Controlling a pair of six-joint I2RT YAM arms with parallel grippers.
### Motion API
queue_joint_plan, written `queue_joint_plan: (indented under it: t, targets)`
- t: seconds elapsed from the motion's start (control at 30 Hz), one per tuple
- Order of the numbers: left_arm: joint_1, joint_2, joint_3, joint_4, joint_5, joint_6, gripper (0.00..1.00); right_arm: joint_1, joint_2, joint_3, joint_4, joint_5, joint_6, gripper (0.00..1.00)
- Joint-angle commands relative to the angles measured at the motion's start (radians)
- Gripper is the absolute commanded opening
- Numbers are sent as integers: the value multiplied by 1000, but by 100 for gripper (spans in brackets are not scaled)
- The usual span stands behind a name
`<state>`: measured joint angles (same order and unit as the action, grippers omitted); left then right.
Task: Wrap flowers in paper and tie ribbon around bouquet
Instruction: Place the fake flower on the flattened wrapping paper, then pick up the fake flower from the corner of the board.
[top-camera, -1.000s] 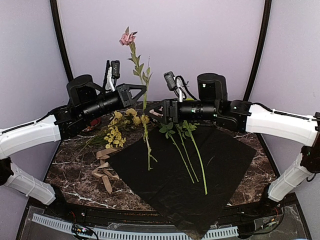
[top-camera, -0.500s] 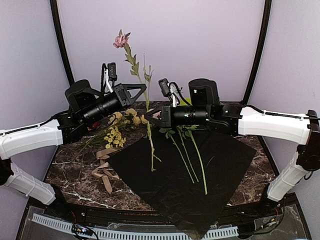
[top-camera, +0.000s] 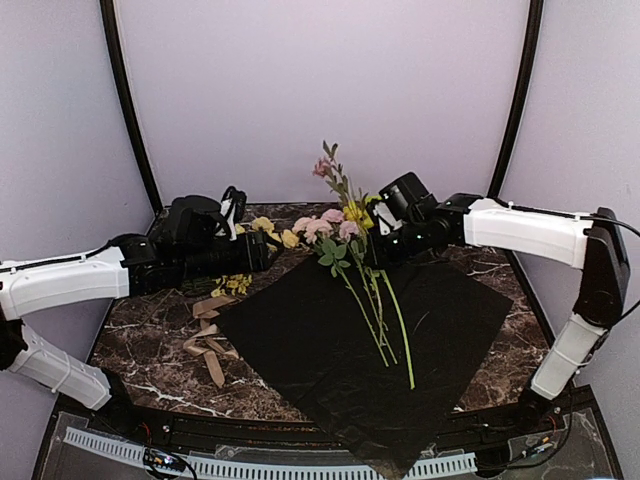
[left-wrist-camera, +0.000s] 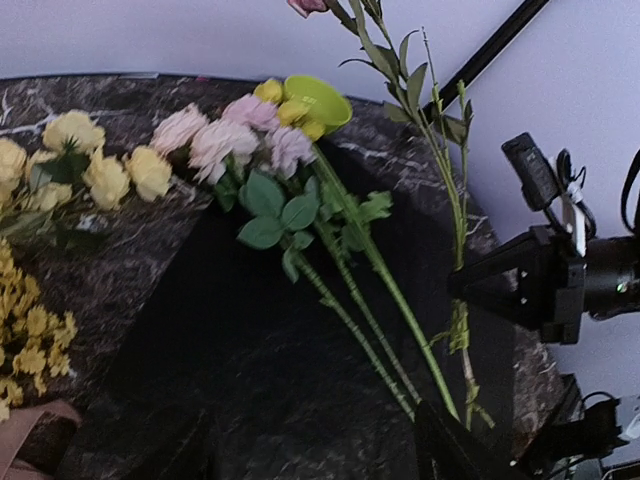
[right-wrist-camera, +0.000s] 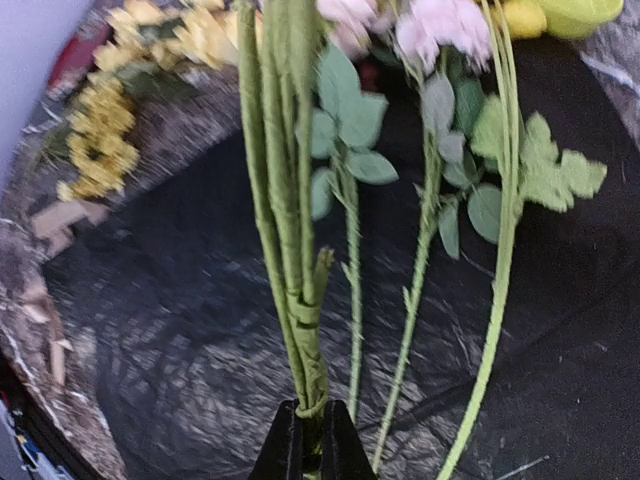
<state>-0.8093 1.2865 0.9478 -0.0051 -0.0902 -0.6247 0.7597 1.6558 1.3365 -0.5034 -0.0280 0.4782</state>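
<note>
Lilac walls behind, dark marbled bench (top-camera: 150, 330) below. Clamped shut with the right fingers (right-wrist-camera: 283, 455) on one leafy stem (right-wrist-camera: 290, 250), raised over the black paper (top-camera: 350, 350). Spread apart at the left fingers (left-wrist-camera: 455, 455), holding nothing. Laid across the paper's far corner, three flowers (top-camera: 330, 228). Left on bare bench, yellow blooms (top-camera: 265, 228) and ribbon (top-camera: 205, 340). Early going, apparently: gathering unfinished, wrapping and tying not begun.

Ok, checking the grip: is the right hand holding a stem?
Yes, the right hand is shut on the middle of a green stem standing up from it.
</note>
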Motion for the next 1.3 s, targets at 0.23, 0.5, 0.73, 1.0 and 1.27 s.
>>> queue_joint_plan:
  t: [0.23,0.5,0.73,1.0,1.27]
  targets:
    - [111,-26,-104,-313,-67,57,68,-48,222,66,-191,37,-24,24]
    - [457,-43,-43,-474,-1,239,72,-44,108,63,-212,54,-31,42]
    - [691,57,-70,-506,-29,357,53,-30,-18,-24,-171,-37,-40,44]
    - [730,177,-105,-445,30,385,67,-27,-41,-77,-150,-90,-42,47]
    - [744,324,-40,-478,-26,460,65,-23,-55,-107,-150,-89,-51,47]
